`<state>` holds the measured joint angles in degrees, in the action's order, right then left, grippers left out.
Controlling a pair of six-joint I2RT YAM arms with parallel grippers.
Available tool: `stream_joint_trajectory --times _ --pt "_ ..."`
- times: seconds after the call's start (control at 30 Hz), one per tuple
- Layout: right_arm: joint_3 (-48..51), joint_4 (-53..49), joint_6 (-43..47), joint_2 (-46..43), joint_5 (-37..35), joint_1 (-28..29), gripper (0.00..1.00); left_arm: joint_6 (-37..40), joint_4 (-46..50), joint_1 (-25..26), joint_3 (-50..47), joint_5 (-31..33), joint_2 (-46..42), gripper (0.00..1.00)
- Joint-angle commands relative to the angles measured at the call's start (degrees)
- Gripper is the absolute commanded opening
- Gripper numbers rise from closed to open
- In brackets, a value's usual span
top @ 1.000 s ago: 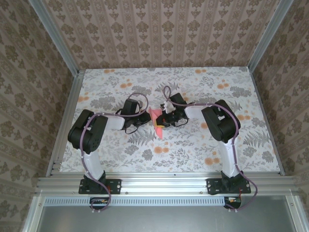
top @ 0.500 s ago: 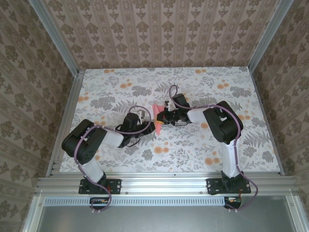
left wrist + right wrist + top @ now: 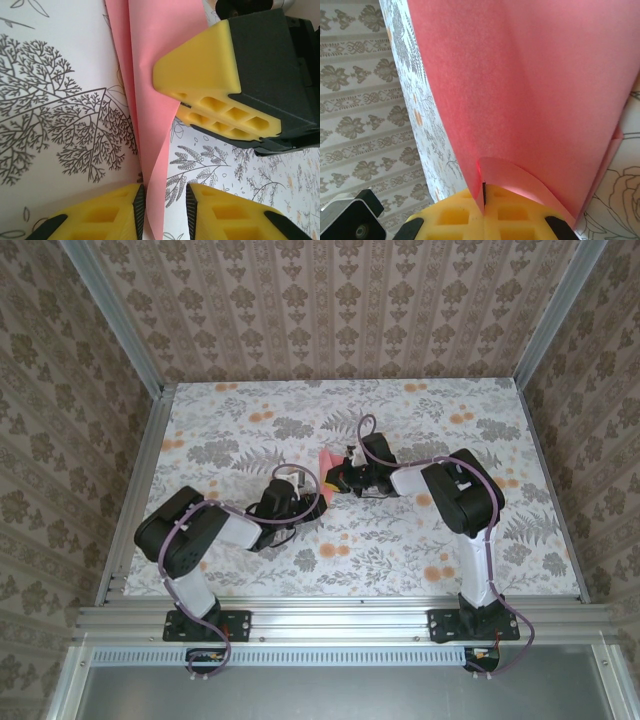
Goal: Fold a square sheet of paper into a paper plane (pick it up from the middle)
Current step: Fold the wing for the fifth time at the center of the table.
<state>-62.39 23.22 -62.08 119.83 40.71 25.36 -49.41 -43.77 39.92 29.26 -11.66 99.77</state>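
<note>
Folded pink paper [image 3: 326,460] sits near the centre of the surface [image 3: 420,550], a touch toward 11 o'clock; the right tool [image 3: 483,200] is clamped on it; the left tool [image 3: 165,210], at the paper's 7 o'clock, has its jaws parted, with the paper's narrow end between them.

The surface [image 3: 400,550] is lit brightly and evenly from above, and only short, soft shadows are cast beneath the arms [image 3: 462,492]. In the wrist views the pink paper [image 3: 530,85] is rendered close and grainy, with slight softness seen toward the near frame edges.
</note>
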Motion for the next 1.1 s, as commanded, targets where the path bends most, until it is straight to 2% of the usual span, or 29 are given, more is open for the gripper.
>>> stream_joint_trajectory --times 0.0,0.5,0.7,0.8,0.9,1.07 --pt "1.03 3.04 -2.99 -1.95 0.77 -0.57 0.04 -0.38 4.69 0.68 0.67 2.09 2.89 0.30" --pt "2.10 7.88 -8.57 -2.00 2.71 -1.09 0.04 3.73 9.84 1.81 2.91 6.47 2.46 0.25" --pt "2.44 7.80 -9.24 -1.97 2.81 -1.15 0.04 5.28 11.77 2.26 3.95 7.81 2.45 0.11" --pt "2.23 6.94 -8.63 -1.95 2.88 -1.32 0.08 7.27 15.18 2.76 5.05 9.02 2.36 0.05" --pt "1.45 2.53 -4.45 -2.64 2.16 -1.98 0.16 10.76 20.07 3.69 6.25 10.46 1.94 0.02" --pt "-2.61 -14.38 10.21 -4.42 -2.80 -2.42 0.23 18.33 28.11 5.29 7.93 11.20 0.65 0.00"
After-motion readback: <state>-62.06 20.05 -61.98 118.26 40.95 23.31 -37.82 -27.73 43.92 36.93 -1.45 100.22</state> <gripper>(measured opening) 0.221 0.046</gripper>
